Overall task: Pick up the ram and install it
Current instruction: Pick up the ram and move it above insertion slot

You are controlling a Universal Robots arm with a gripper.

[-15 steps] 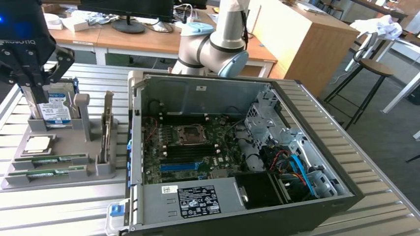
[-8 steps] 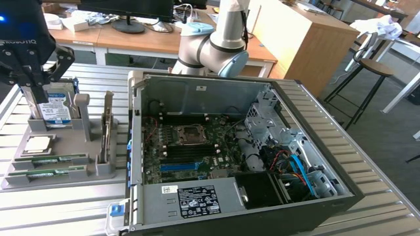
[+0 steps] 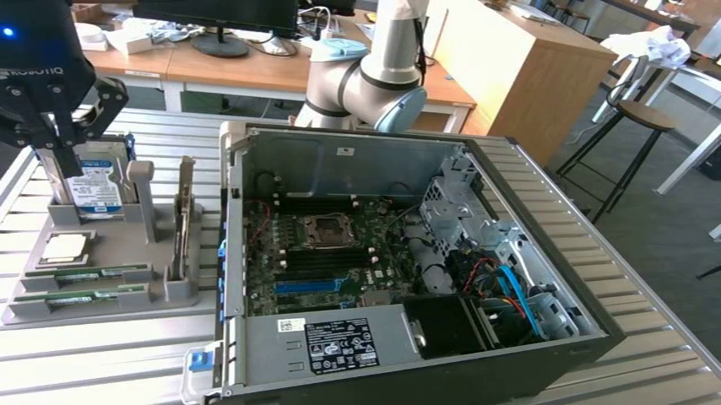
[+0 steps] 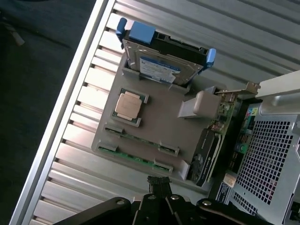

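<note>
On the left of the slatted metal tabletop point(image 3: 101, 363) sits a grey moulded holder tray point(image 3: 113, 310). The long thin green circuit-board ram point(image 3: 88, 272) stands on its long edge in a slot at the tray's near end, with a second identical stick point(image 3: 79, 297) right beside it, nearer again. Both run lengthwise left to right across the exterior view, parallel to the tray's near edge. A bit farther back on the tray is the square silver processor chip point(image 3: 66, 246), then the blue-labelled silver hard drive point(image 3: 96, 192) standing on edge. The black end effector point(image 3: 53, 145) hangs over that far end, in front of the drive, its fingers pressed together with nothing between them. So the ram sits below it and toward the near end of the tray, well apart from the tips, I'd say. In the wrist view both sticks show between the closed tips and the processor chip. The open black computer case point(image 3: 529, 363) is off on the exterior view's right, and that's the farthest bit from the sticks.
</note>
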